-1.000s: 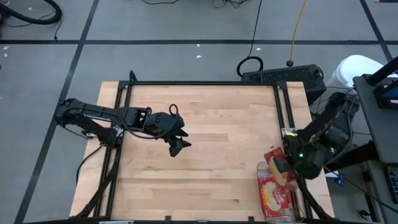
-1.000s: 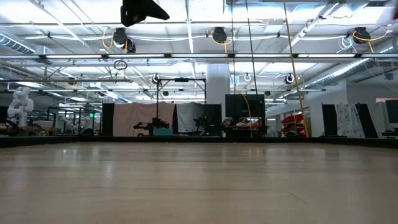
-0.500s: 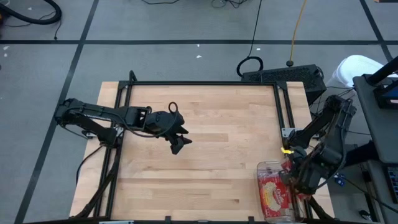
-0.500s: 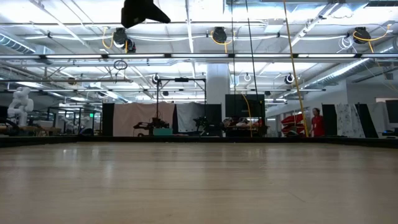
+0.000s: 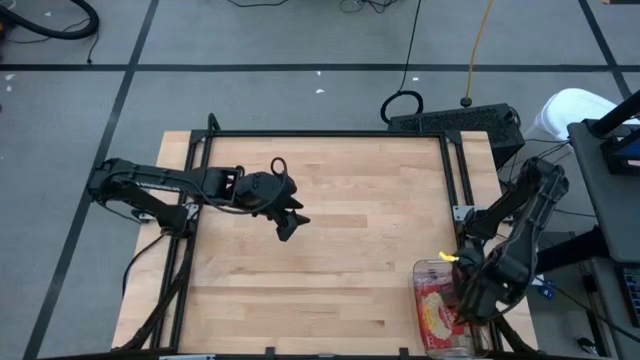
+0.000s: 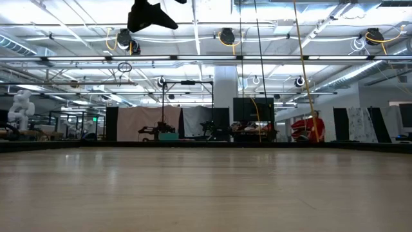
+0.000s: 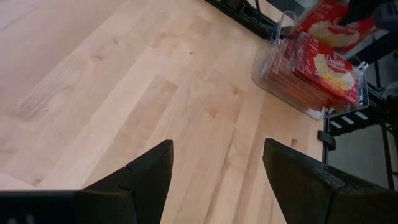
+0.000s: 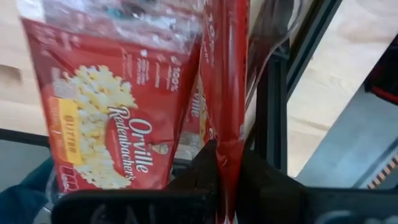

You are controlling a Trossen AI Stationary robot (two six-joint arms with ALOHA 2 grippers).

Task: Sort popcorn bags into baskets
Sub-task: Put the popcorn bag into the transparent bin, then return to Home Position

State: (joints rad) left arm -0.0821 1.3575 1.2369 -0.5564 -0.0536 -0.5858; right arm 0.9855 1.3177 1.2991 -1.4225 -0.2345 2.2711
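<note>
Lower right of the high view: right gripper (image 5: 470, 297), clamped on 1 edge-on popcorn bag (image 8: 225, 93), hangs directly over the bin (image 5: 421, 272); left gripper (image 5: 287, 222), fingers apart, waits mid-table.

Setting: large industrial robotics lab / warehouse-type hall. Evidence: low view shows exposed ceiling trusses (image 6: 206, 59), hanging lamps (image 6: 226, 35) and strip lights, yellow cable drops (image 6: 304, 64), metal rack frames (image 6: 187, 109), a white robot figure (image 6: 19, 109) at far side. High view shows grey floor w/ dark tape lines (image 5: 120, 100), loose cables, wooden worktop (image 5: 330, 240) in black frame.
</note>
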